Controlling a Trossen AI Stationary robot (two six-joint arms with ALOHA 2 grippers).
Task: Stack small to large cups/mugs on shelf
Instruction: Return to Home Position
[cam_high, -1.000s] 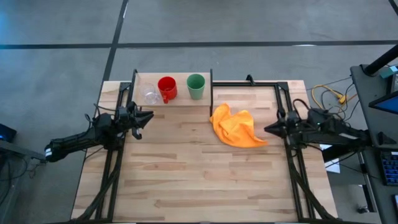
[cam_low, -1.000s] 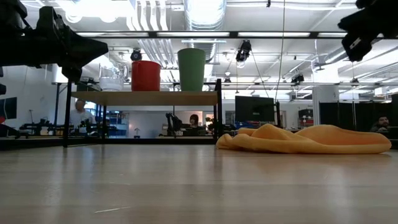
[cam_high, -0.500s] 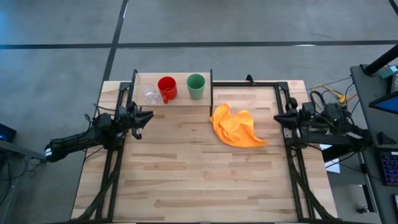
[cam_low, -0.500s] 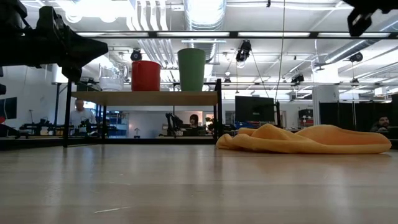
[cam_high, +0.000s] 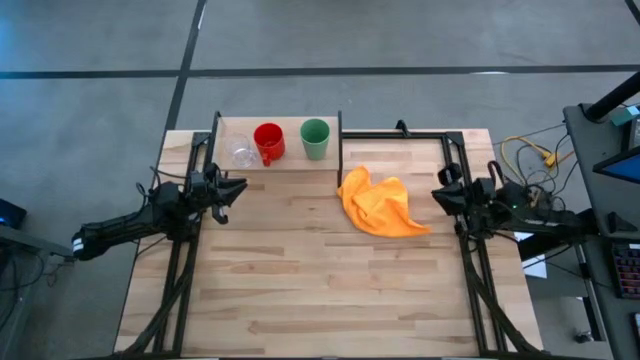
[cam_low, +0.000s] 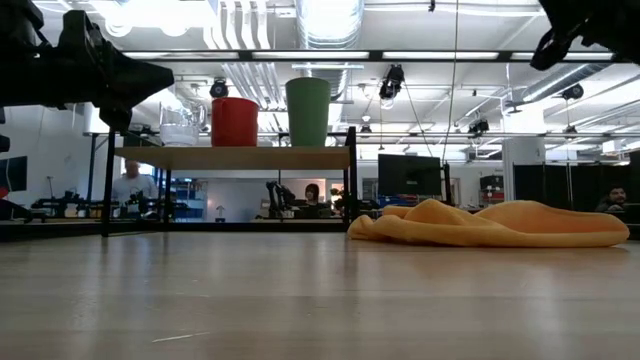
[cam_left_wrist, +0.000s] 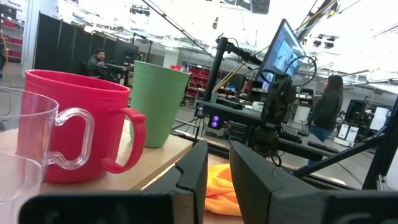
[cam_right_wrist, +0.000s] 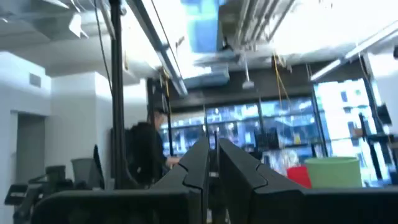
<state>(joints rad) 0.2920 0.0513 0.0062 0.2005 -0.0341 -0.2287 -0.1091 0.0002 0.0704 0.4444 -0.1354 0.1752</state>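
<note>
On the raised wooden shelf (cam_high: 285, 160) at the table's far left stand, from left to right, a clear cup (cam_high: 241, 153), a red mug (cam_high: 268, 142) with a handle, and a green cup (cam_high: 315, 138), each on its base. In the left wrist view the clear cup (cam_left_wrist: 25, 155), red mug (cam_left_wrist: 74, 124) and green cup (cam_left_wrist: 157, 102) show close by. My left gripper (cam_high: 234, 188) hovers near the shelf's near left corner, fingers slightly open, holding nothing. My right gripper (cam_high: 438, 195) hovers high at the table's right side, shut (cam_right_wrist: 212, 142) and empty.
A crumpled orange cloth (cam_high: 383, 205) lies on the tabletop right of the shelf, between the two grippers. The shelf's black corner posts (cam_high: 340, 150) stand beside it. Bare wood stretches across the table's near half (cam_high: 320, 290). People show in the room beyond the table.
My right gripper has risen, still shut. The cups, the cloth and my left arm have kept still.
</note>
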